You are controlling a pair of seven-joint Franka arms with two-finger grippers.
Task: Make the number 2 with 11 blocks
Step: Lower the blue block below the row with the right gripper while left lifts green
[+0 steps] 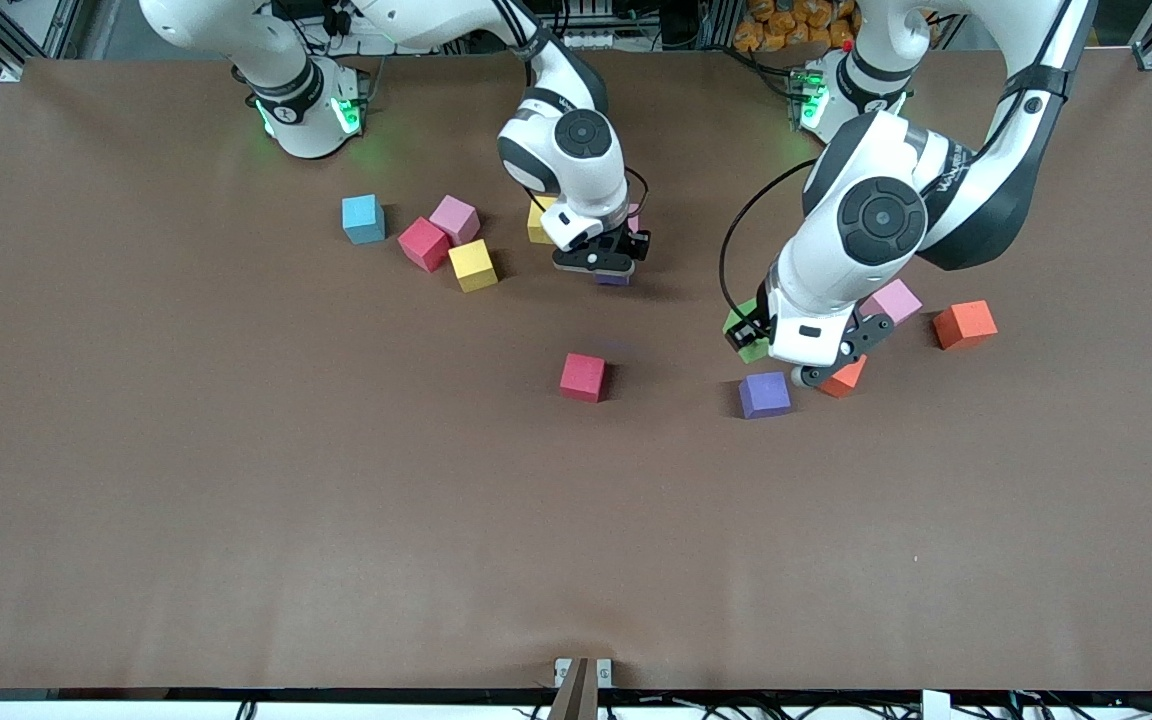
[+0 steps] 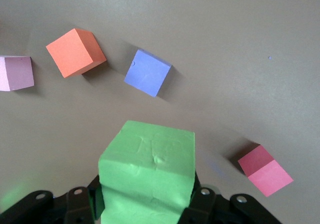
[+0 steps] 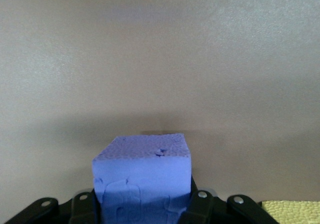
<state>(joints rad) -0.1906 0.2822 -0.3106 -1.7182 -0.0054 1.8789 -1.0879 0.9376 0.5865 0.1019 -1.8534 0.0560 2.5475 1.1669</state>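
Purple cube (image 1: pixel 765 394): loose, toward the left arm's end from the red cube (image 1: pixel 583 377).
Left gripper (image 1: pixel 748 338): clenched on my green cube (image 2: pixel 147 176); I'd set it squarely.
Right gripper (image 1: pixel 612 272): grasping another purple block (image 3: pixel 142 176), above the table (image 1: pixel 236 500).

Bright, even overhead light casts soft short shadows; wrist views slightly blurred up close.

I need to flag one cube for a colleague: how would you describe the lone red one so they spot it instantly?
Start at the brown table and find its middle. There one red cube sits alone, nearer the front camera than the right hand. The other red cube is packed against pink and yellow cubes.
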